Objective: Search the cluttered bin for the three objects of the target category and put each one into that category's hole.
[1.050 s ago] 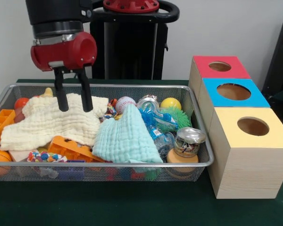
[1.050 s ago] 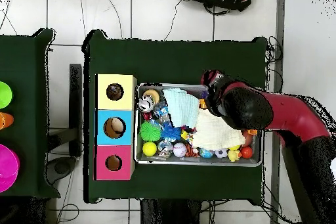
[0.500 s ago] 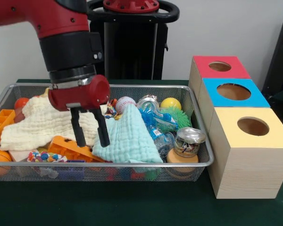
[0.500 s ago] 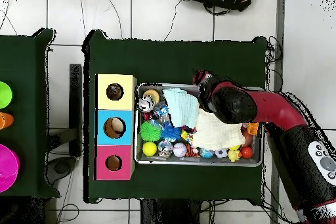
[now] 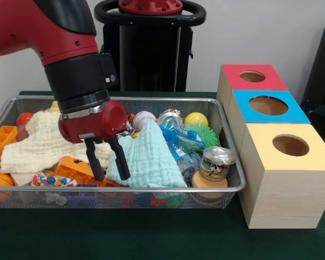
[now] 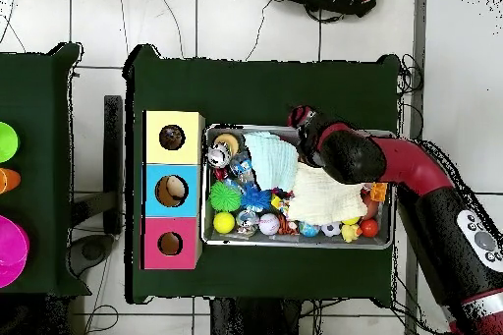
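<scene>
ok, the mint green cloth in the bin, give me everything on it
The mint green quilted cloth lies draped in a peaked heap over the clutter near the middle of the wire mesh bin, toward its front. It looks soft and waffle-textured. Its left edge meets the orange plastic grid toy. The open end effector hangs at that edge, one finger overlapping it.

front: low, close, facing across bin (image 5: 227,187) | overhead: high, straight down | shared: bin, boxes (image 5: 271,108)

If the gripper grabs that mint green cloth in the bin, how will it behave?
The mint green cloth lies draped and creased, so it would likely hang limp. It looks light. It overlaps toys in the wire bin, so lifting could shift them.
</scene>
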`<action>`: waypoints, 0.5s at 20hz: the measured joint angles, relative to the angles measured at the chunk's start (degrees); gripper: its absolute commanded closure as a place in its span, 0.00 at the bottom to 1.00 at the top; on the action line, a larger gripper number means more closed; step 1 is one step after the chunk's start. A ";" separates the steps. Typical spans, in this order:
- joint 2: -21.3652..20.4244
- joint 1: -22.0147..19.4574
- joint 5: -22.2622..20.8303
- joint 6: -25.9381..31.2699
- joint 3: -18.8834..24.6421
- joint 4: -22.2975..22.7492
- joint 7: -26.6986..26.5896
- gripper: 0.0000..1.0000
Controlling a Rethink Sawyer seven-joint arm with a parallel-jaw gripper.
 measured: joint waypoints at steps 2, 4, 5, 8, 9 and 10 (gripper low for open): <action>-0.01 -0.33 -0.06 0.00 0.31 -0.01 -0.31 0.00; -0.26 -0.66 -0.07 0.02 0.78 0.01 -0.49 0.00; -0.39 -0.75 -0.07 0.07 0.92 0.03 -0.49 0.00; -1.90 -1.28 0.11 1.22 1.90 0.27 -0.49 0.00; -2.61 -1.40 0.28 1.77 2.10 0.45 -0.49 0.00; -3.44 -1.49 0.48 2.39 2.24 0.68 -0.49 0.00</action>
